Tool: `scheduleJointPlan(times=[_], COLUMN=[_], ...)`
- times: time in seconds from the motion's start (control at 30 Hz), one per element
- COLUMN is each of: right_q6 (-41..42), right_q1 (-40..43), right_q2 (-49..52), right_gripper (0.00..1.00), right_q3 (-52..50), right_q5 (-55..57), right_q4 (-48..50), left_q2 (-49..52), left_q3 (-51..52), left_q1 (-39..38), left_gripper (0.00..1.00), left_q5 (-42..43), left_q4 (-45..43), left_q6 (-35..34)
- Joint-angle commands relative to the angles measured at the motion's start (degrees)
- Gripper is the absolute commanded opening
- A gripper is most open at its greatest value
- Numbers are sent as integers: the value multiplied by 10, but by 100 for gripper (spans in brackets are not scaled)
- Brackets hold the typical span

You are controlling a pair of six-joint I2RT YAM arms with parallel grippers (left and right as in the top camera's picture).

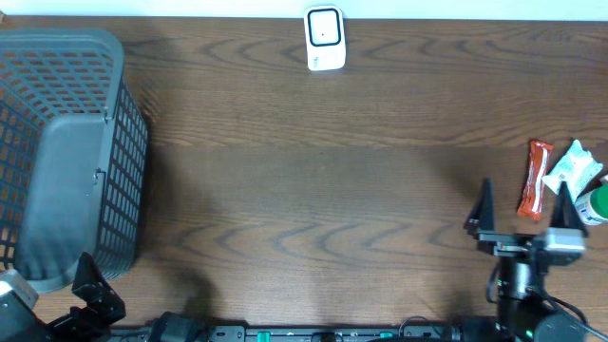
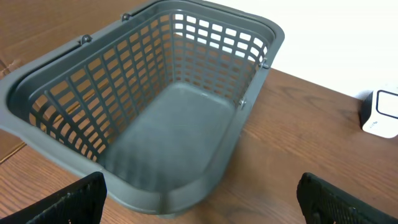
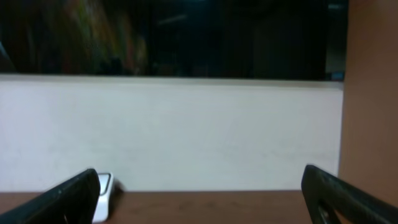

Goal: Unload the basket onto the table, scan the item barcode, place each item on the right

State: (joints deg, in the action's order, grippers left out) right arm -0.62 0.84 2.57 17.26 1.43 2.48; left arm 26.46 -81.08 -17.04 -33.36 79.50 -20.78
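The white barcode scanner (image 1: 324,38) stands at the table's far edge, also visible as the scanner (image 2: 382,114) in the left wrist view and the scanner (image 3: 104,196) low left in the right wrist view. Three items lie at the right edge: a red snack bar (image 1: 536,179), a white-and-green packet (image 1: 576,167) and a green-and-white container (image 1: 597,203). My right gripper (image 1: 524,211) (image 3: 205,202) is open and empty high above the table near them, touching none. My left gripper (image 1: 95,290) (image 2: 202,208) is open and empty at the front left, in front of the basket.
A large grey mesh basket (image 1: 114,57) fills the left side of the table, and its rim (image 2: 211,12) and hollow inside show in the left wrist view. A white wall runs behind the table's far edge.
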Motion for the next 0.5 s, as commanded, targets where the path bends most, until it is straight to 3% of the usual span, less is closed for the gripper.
scheduleJointPlan(times=[0.0, 0.27, 0.47], right_q6=[22, 30, 29], right_q1=[7, 7, 7], right_q2=[-23, -23, -23], right_gripper=[99, 99, 99], right_q3=[-69, -165, -169], right_q5=[-8, 13, 28], right_q4=[38, 27, -59], left_q2=[0, 0, 0], left_q3=[-3, -3, -3], left_q1=[0, 0, 0], left_gripper=[98, 98, 98], left_q5=[-3, -3, -3], left_q4=[0, 0, 0], left_q6=[5, 5, 5])
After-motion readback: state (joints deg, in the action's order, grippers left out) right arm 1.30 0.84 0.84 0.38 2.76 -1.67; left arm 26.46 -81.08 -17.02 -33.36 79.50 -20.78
